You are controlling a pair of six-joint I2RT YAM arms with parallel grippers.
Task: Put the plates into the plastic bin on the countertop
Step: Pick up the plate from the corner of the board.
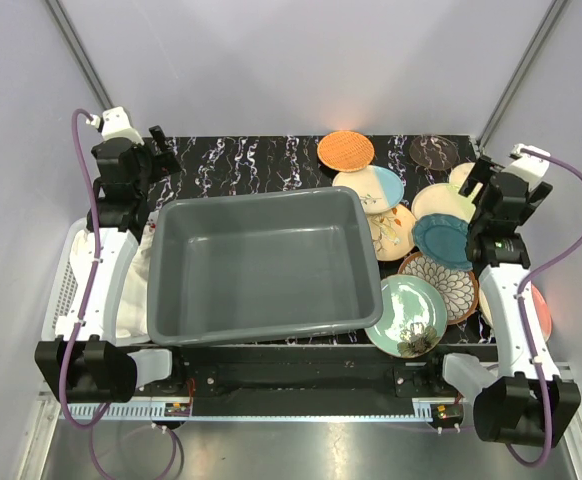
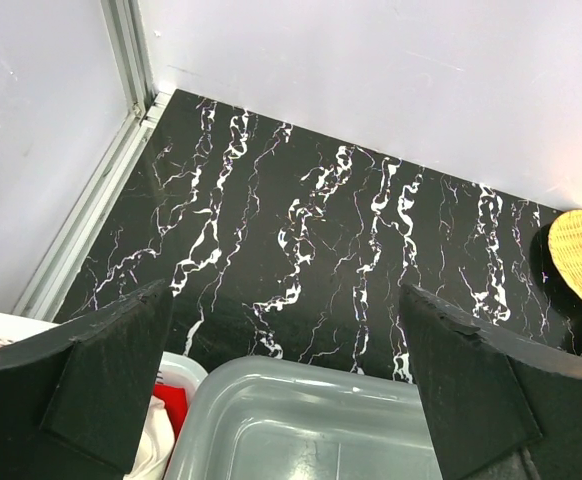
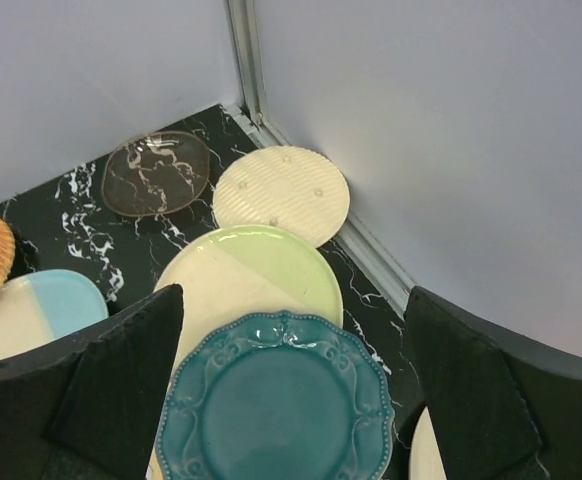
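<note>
A large grey rectangular plastic bin (image 1: 261, 265) sits empty at the centre of a black, white-veined bench (image 1: 241, 165). About ten small round plates (image 1: 391, 230) lie flat and overlapping at three o'clock of it. They run from an orange woven plate (image 1: 346, 150) at one o'clock to a green floral plate (image 1: 409, 315) at four.

The left end effector (image 2: 283, 330) hangs wide open and empty at ten o'clock of the bin. The right end effector (image 3: 293, 310), equally wide and empty, hovers above a teal scalloped plate (image 3: 276, 400).

The glazed plates look stiff, slick and breakable. The teal one lies uppermost, so pinching its raised rim seems the safest hold.
</note>
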